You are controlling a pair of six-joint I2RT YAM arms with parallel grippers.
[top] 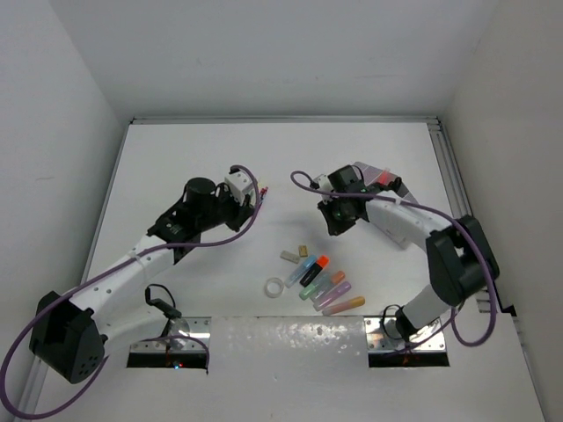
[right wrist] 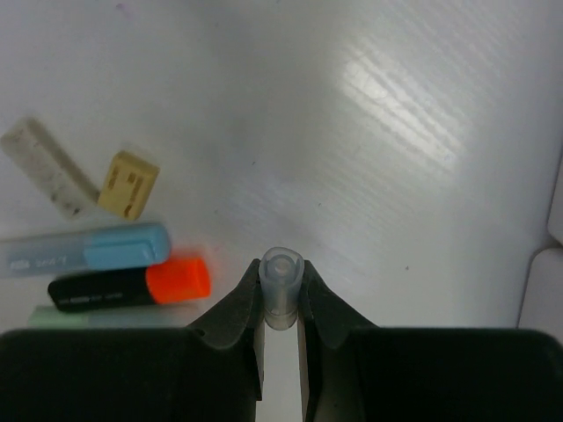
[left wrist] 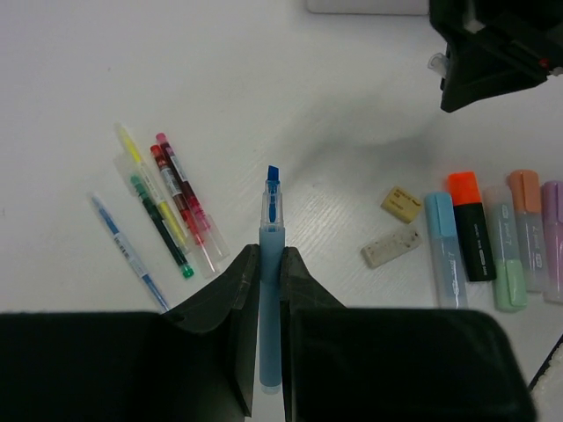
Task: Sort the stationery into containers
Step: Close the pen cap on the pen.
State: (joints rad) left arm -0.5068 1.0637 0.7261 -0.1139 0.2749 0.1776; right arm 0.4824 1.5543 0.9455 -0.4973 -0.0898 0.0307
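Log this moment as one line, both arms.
left gripper: shut on blue marker, tip bare | right gripper: shut on clear cap | highlighters, erasers: loose on table

Bright, even light; glare on table point(right wrist: 396, 114); soft shadows.

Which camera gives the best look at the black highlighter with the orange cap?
Right wrist: the orange-capped highlighter lies close, whole, label showing. The left wrist shows it whole but smaller; the top view shows it smaller still.
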